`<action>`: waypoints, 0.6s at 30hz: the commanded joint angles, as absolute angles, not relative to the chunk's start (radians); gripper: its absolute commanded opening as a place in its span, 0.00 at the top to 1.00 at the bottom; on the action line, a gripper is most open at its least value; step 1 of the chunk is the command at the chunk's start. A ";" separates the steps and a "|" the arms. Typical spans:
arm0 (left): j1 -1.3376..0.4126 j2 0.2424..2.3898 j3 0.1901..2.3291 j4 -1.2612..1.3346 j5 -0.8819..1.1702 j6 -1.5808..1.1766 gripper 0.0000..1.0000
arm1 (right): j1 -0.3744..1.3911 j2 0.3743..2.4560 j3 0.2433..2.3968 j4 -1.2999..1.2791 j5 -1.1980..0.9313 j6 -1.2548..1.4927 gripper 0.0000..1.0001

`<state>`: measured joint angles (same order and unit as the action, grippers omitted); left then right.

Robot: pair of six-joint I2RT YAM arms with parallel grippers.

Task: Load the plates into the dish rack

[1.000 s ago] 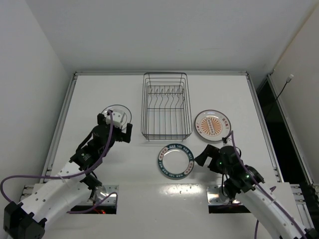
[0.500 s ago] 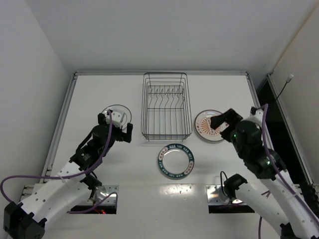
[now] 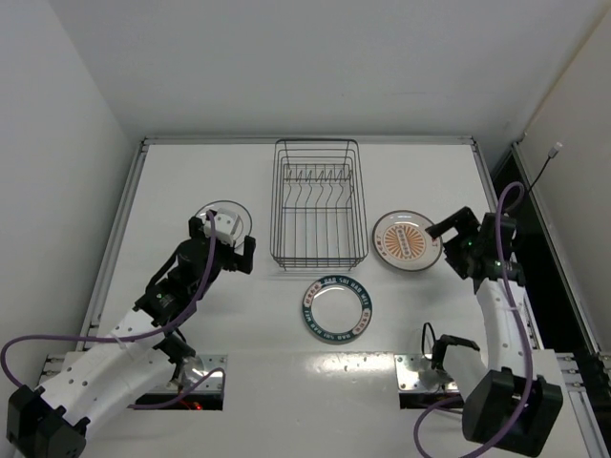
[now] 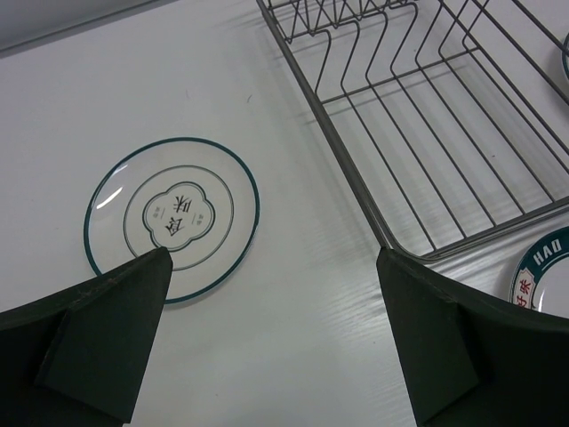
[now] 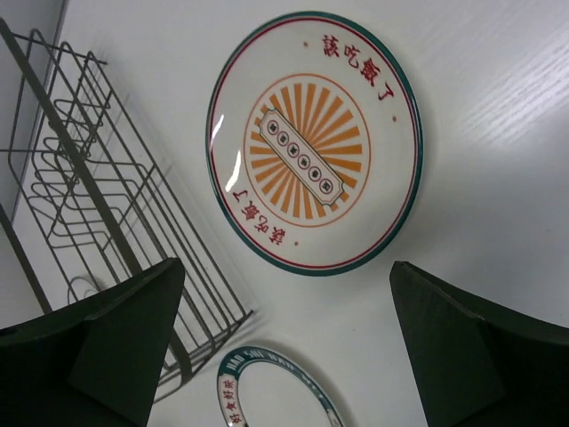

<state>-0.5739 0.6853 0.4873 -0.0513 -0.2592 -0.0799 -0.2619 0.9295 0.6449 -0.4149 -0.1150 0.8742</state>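
A: Entry one, the dish rack (image 3: 318,202)?
B: Black wire, standing mid-surface (image 3: 430,172) toward the far edge. Tines upright. No plate in it.

A: Plates?
B: Three, all lying flat outside the rack. The pale plate (image 4: 172,216) is to its left, the orange-centred plate (image 5: 316,142) to its right, and the blue-lettered plate (image 3: 337,308) just in front of it. One sits on each side, so each arm likely has one within reach.

A: Left tool (image 4: 271,267)?
B: Fingers spread wide, nothing between them. It is poised over the near edge of the pale plate and aimed at it, probably lined up to take the rim.

A: Right tool (image 5: 286,269)?
B: Likewise spread and holding nothing. It hangs above the orange-centred plate, looking down on it. The wide gap suits straddling a rim.

A: Progress?
B: None loaded; by my reading, first pickups are pending.
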 commanded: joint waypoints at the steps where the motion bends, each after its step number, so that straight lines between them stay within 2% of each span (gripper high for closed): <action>1: -0.583 0.673 0.503 -0.003 -0.247 -0.087 0.00 | -0.325 0.890 0.591 -0.302 -0.273 0.890 0.02; 7: -0.583 0.673 0.503 -0.003 -0.236 -0.087 0.00 | -0.454 0.923 0.388 -0.187 -0.408 0.998 0.13; 12: -0.583 0.683 0.503 -0.003 -0.236 -0.087 0.00 | -0.445 0.943 0.288 -0.080 -0.420 1.090 0.14; 18: -0.583 0.683 0.503 -0.003 -0.236 -0.087 0.00 | -0.436 1.041 0.232 0.023 -0.376 1.186 0.23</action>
